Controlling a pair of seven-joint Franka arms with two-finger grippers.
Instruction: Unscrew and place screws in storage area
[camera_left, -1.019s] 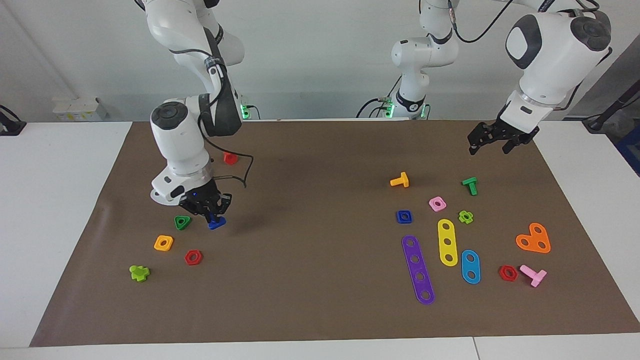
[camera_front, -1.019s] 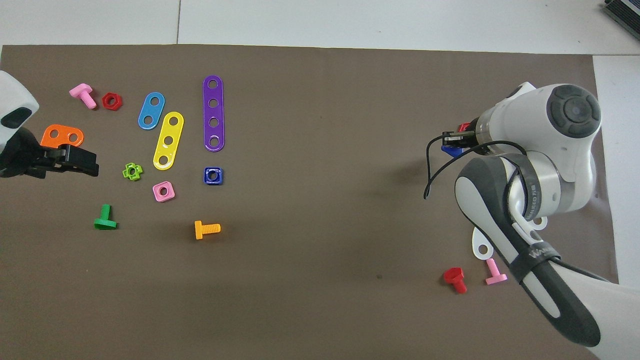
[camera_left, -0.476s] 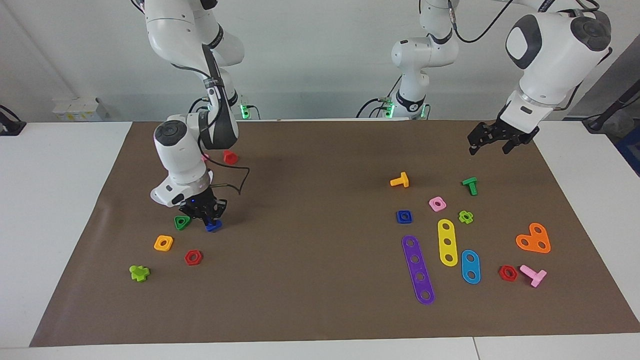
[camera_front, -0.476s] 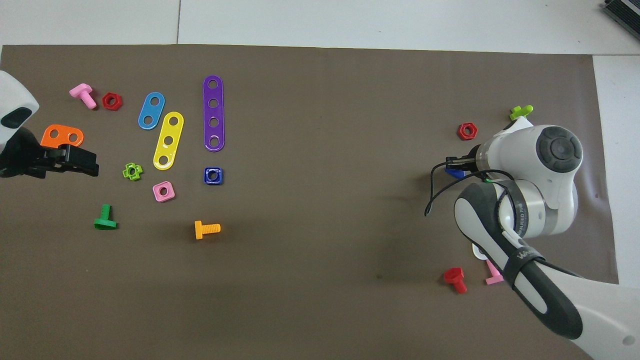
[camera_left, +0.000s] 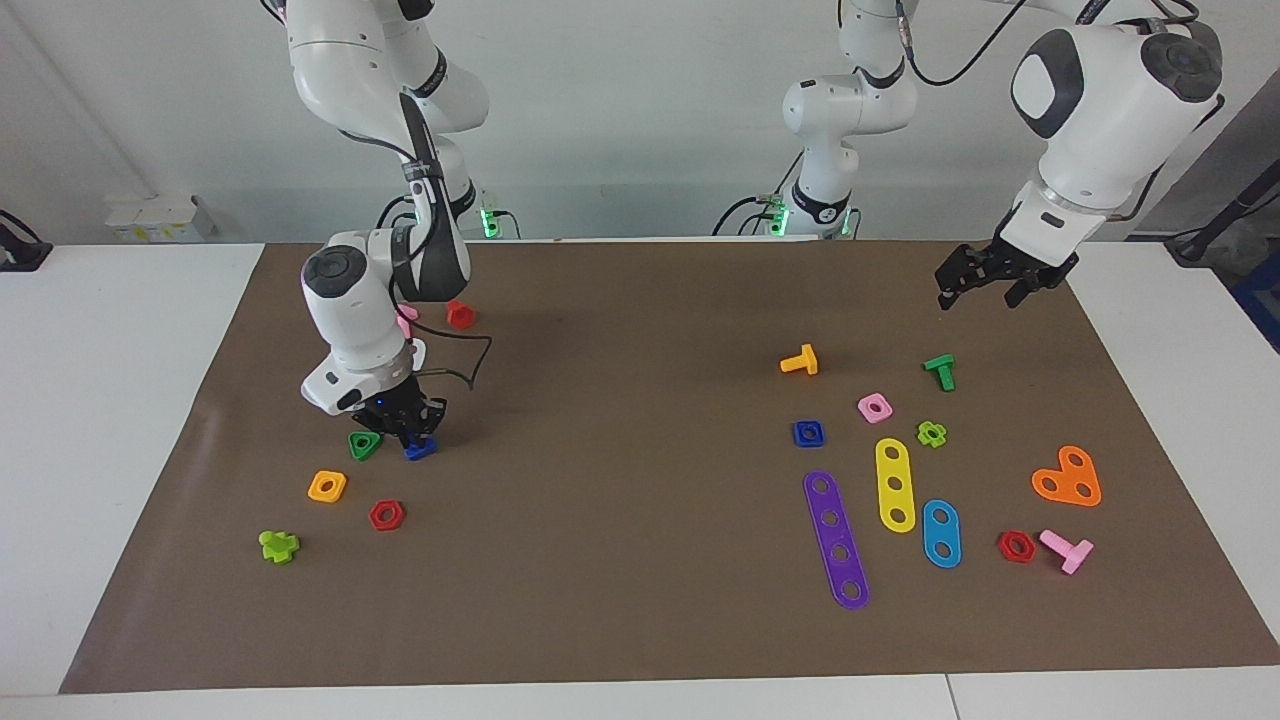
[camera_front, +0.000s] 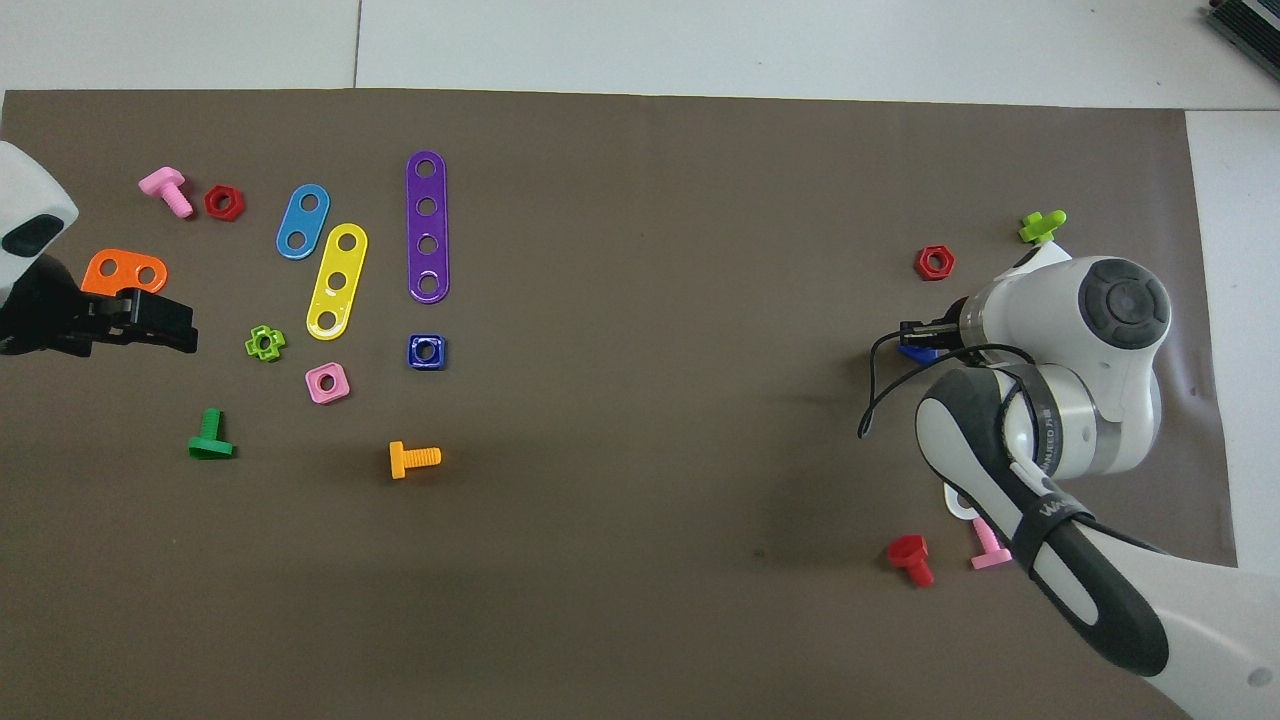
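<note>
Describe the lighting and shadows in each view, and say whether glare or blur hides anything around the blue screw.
Facing view: even, soft light; a faint shadow spreads on the brown mat beside the right gripper and blue screw; no glare. Overhead view: similarly flat light, parts sharp, but the right arm's own body covers most of the blue screw.

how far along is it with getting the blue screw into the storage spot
Nearly done. The small dark-blue plastic screw is already off any part and low at the brown mat, beside the green triangular nut. In hand: the right pincer is down on it. Left: letting go and backing away. The left pincer waits above the mat.
</note>
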